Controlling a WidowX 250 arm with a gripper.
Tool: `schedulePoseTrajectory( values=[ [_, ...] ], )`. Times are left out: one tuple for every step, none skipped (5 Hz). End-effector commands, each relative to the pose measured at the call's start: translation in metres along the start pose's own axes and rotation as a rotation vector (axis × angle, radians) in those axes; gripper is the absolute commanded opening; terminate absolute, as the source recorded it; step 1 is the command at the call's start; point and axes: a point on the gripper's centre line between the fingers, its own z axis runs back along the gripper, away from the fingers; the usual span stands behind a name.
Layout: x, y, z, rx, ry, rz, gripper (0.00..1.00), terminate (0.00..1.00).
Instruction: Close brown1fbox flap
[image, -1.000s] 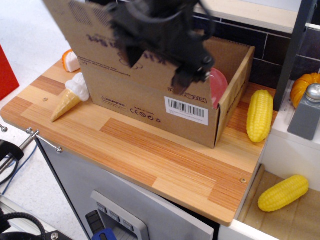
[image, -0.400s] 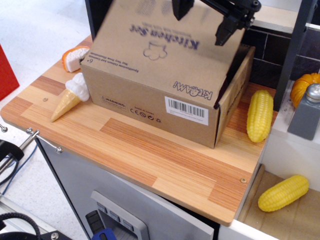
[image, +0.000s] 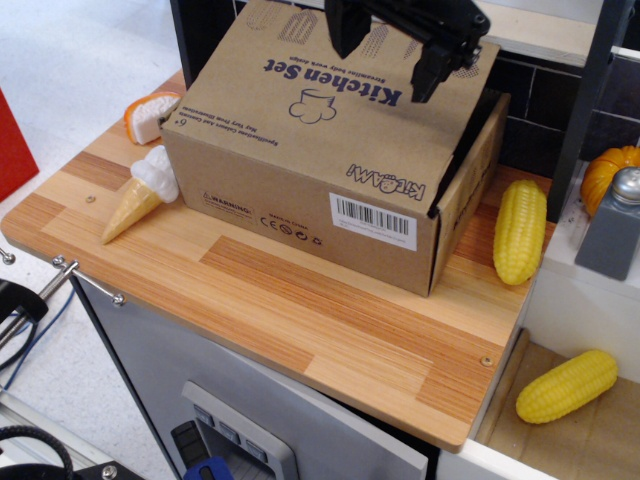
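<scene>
The brown1fbox (image: 300, 205) stands on the wooden counter, its white barcode label (image: 373, 220) and warning print facing me. The wide flap (image: 330, 100) lies down over the box top, its "Kitchen Set" face up. The narrow end flap (image: 478, 165) on the right still stands out a little. My black gripper (image: 383, 55) hovers over the far right part of the flap, its two fingers (image: 430, 75) spread apart and holding nothing. I cannot tell whether the fingertips touch the flap.
A toy ice cream cone (image: 140, 192) and an orange-white toy (image: 150, 113) lie left of the box. A toy corn (image: 521, 230) lies right of it, another corn (image: 567, 385) lower right. A grey shaker (image: 623, 222) and pumpkin (image: 608, 170) stand at right.
The flap has swung from upright down onto the box top. My gripper has moved from in front of the box back and to the right, over the flap's far right part.
</scene>
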Motion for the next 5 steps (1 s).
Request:
schedulePoseTrajectory(
  values=[
    [0.004,-0.005,-0.024,-0.034,-0.014,0.018,1.0,0.0],
    [0.009,-0.007,-0.035,-0.072,0.007,0.004,1.0,0.0],
    [0.011,-0.005,-0.026,-0.045,0.013,0.009,1.0,0.0],
    [0.014,-0.003,-0.013,-0.021,0.032,0.008,1.0,0.0],
    [0.011,-0.003,0.009,0.006,0.059,0.011,1.0,1.0]
  ],
)
